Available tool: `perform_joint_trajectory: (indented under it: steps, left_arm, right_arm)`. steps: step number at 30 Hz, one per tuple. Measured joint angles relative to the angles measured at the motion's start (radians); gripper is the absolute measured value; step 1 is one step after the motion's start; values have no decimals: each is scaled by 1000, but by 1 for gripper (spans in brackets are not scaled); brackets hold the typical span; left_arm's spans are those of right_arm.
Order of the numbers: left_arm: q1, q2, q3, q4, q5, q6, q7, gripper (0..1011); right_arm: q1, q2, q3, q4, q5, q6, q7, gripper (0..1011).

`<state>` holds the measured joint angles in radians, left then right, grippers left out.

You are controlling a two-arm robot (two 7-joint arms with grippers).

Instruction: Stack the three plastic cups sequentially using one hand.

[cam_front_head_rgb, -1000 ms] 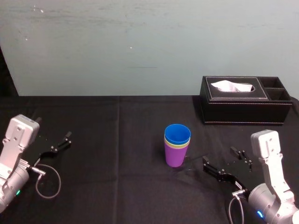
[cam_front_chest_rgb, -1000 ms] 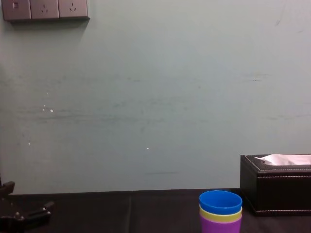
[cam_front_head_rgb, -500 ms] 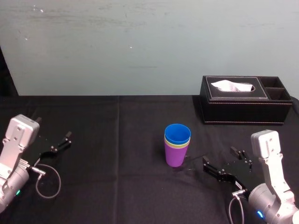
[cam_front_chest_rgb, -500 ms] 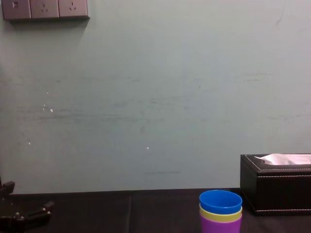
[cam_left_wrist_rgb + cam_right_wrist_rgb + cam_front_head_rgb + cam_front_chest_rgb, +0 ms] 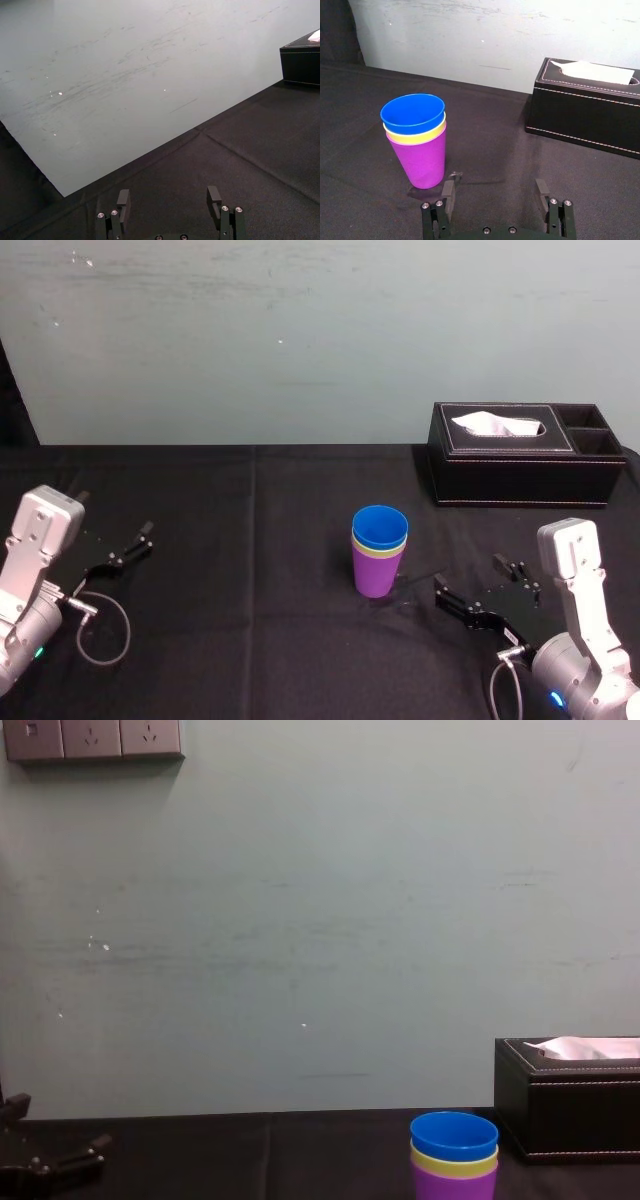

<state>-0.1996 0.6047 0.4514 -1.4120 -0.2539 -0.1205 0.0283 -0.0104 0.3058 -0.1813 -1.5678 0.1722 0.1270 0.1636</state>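
The right claw hangs low over the black surface, to the right of the cups and a little nearer the robot. Its two black fingers are spread wide with nothing between them. In the right wrist view the fingertips stand well apart, and the stack sits ahead of them, off toward one side and clear of both.

The left claw hangs far out over the left side of the surface, well apart from the cups. It too is spread apart and holds nothing. A loop of thin cable curls beside its arm.

The three cups stand nested in one upright stack near the middle of the surface. The purple cup is at the bottom, resting on the cloth. The yellow-green cup sits inside it, showing just a narrow band of rim. The blue cup sits inside that one, on top, with its mouth open upward.

A black tissue box stands behind and to the right of the stack, near the pale wall, apart from the cups. A white tissue pokes out of its top slot.
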Motion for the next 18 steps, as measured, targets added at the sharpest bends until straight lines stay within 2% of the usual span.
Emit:
perform_joint_trajectory:
  steps: [18]
  left_arm:
    - [0, 0, 0, 0, 0, 0, 0, 1000]
  right_arm:
    - [0, 0, 0, 0, 0, 0, 0, 1002]
